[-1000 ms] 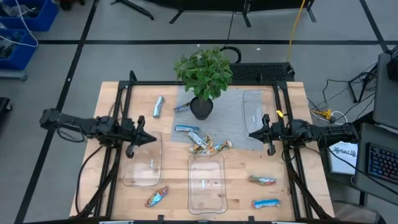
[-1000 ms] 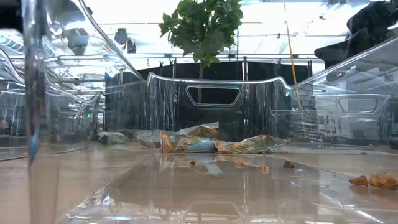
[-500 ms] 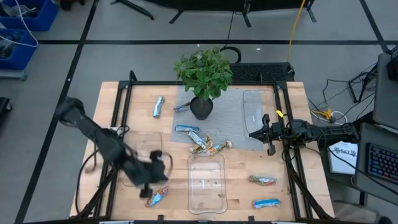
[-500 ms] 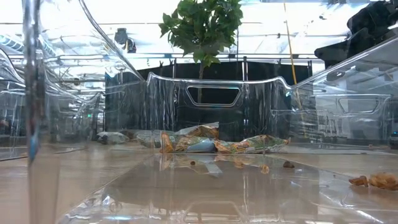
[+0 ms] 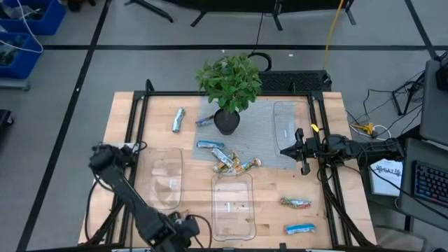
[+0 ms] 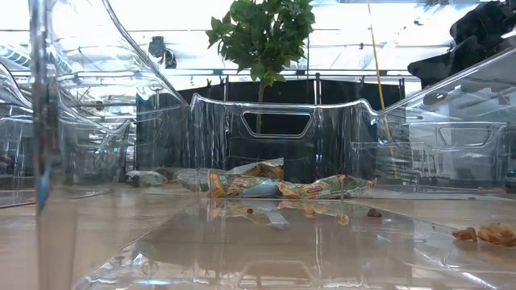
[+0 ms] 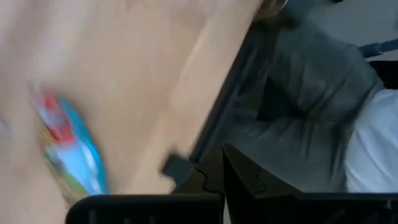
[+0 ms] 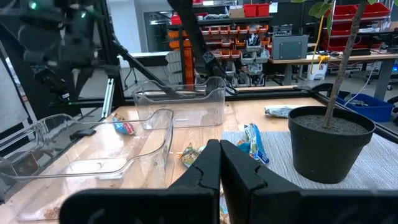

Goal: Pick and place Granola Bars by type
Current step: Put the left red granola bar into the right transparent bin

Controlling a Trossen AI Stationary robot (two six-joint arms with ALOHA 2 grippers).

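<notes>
Granola bars lie scattered on the wooden table. There is a blue-silver one (image 5: pixel 178 120), blue ones (image 5: pixel 205 120) (image 5: pixel 208 145) (image 5: pixel 299 228), a green-yellow pile (image 5: pixel 234 163) and a red-green one (image 5: pixel 295 203). The pile also shows in the low view (image 6: pixel 242 185). My left gripper (image 5: pixel 183 225) hangs over the table's near edge, shut (image 7: pixel 222 155). A blue-red bar (image 7: pixel 68 149) lies just beside it; in the high view the arm hides that bar. My right gripper (image 5: pixel 283 150) waits shut (image 8: pixel 221 152) at the mat's right edge.
Three clear trays stand on the table: left (image 5: pixel 161 183), middle near (image 5: pixel 232 210) and far right (image 5: pixel 285 119). A potted plant (image 5: pixel 227 120) stands on a grey mat (image 5: pixel 262 136) at the far middle. A black frame rail (image 5: pixel 136 126) runs along each side.
My left arm has swung fast from the table's left side, past the left tray, toward the near edge. It now reaches over the spot where the blue-red bar lies. The bars and trays have stayed in place.
</notes>
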